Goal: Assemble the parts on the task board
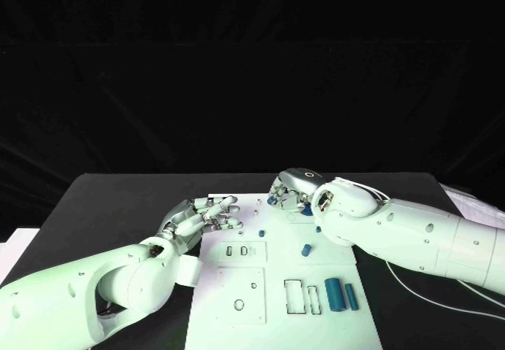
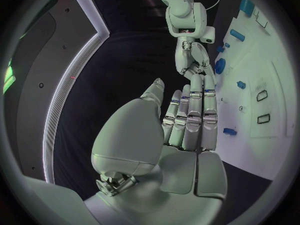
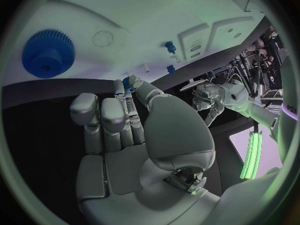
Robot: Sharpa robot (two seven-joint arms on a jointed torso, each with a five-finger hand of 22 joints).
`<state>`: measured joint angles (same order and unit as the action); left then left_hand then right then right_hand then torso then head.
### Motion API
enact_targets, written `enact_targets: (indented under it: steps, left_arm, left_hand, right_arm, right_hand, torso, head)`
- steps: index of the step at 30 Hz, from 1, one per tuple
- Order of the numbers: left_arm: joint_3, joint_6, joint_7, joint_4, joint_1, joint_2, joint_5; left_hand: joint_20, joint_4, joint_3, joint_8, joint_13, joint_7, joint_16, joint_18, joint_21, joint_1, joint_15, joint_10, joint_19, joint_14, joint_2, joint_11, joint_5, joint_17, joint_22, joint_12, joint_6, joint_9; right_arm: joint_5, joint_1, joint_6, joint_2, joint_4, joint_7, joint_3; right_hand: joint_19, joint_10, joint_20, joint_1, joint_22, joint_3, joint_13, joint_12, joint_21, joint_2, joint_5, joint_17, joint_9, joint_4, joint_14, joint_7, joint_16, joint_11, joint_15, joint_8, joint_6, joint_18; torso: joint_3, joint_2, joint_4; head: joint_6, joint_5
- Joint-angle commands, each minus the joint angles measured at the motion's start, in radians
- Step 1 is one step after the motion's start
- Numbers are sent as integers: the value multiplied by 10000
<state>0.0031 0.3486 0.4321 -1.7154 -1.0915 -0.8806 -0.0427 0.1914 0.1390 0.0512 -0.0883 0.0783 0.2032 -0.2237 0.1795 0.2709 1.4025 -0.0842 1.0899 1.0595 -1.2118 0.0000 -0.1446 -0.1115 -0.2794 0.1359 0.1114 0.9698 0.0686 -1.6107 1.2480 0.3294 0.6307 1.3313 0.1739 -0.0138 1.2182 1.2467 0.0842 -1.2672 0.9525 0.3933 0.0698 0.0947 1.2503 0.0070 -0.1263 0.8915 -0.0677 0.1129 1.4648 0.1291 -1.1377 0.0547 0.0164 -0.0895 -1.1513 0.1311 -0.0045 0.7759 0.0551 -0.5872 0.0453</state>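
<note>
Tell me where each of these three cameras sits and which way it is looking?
Head view: on the robot's head, looking down at the task board; both white arms, left hand and right hand show.
Left wrist view: behind the left hand, facing across the board's far end to the right hand.
Right wrist view: behind the right hand, facing the board and a blue gear.
Shared: both wrist views show the board and the opposite hand.
</note>
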Motion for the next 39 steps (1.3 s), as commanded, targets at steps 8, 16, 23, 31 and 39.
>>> enact_targets:
  steps: [8, 16, 23, 31, 39]
  left_arm:
    - [8, -208, 7, -127, -43, -56, -15]
    - [9, -195, -4, -206, -70, -100, -15]
    - [9, -194, -11, -237, -88, -109, -15]
    - [9, -190, -14, -249, -106, -118, -15]
    - [9, -186, -21, -256, -114, -117, -15]
  left_hand:
    - [23, -61, 21, 40, -17, 54, 50, 17, 21, 76, -19, -42, 80, -6, 0, -31, -7, -16, 13, -55, 0, -5]
    - [23, -61, 21, 40, -17, 54, 50, 17, 21, 76, -19, -42, 80, -6, 0, -31, -7, -16, 13, -55, 0, -5]
    - [23, -61, 21, 40, -17, 54, 50, 17, 21, 76, -19, -42, 80, -6, 0, -31, -7, -16, 13, -55, 0, -5]
    - [23, -61, 21, 40, -17, 54, 50, 17, 21, 76, -19, -42, 80, -6, 0, -31, -7, -16, 13, -55, 0, -5]
    - [23, -61, 21, 40, -17, 54, 50, 17, 21, 76, -19, -42, 80, -6, 0, -31, -7, -16, 13, -55, 0, -5]
  right_arm:
    - [-136, 60, 147, -520, -514, 283, 7]
    - [-194, 61, -74, -807, -837, 275, 4]
    - [-191, 59, -410, -935, -968, 165, 1]
    - [-196, 55, -551, -1044, -1073, 160, -2]
    - [-258, 53, -547, -1144, -1191, 244, -4]
  right_hand:
    - [61, 49, 19, 69, 23, 103, -12, -33, 63, 28, -34, 30, -222, -192, 223, -100, -85, 32, 57, -71, -147, -95]
    - [61, 44, 19, 79, 31, 104, -14, -42, 71, 15, -29, 24, -224, -210, 219, -98, -88, 34, 56, -63, -137, -97]
    - [62, 36, 21, 100, 48, 100, -17, -57, 85, -13, -22, 32, -226, -241, 214, -95, -103, 39, 53, -54, -125, -100]
    - [58, 34, 22, 111, 48, 96, -17, -65, 88, -31, -12, 42, -228, -256, 212, -95, -115, 40, 51, -50, -121, -99]
    - [49, 25, 24, 124, 46, 92, -19, -78, 92, -56, 4, 20, -230, -280, 203, -93, -109, 43, 48, -41, -111, -98]
  torso:
    - [-8, 65, 47]
    - [-2, 107, 64]
    - [-2, 119, 70]
    - [-5, 133, 70]
    - [-3, 141, 84]
  head:
    - [-6, 11]
    - [8, -1]
    - [-13, -34]
    - [-22, -30]
    - [-15, -28]
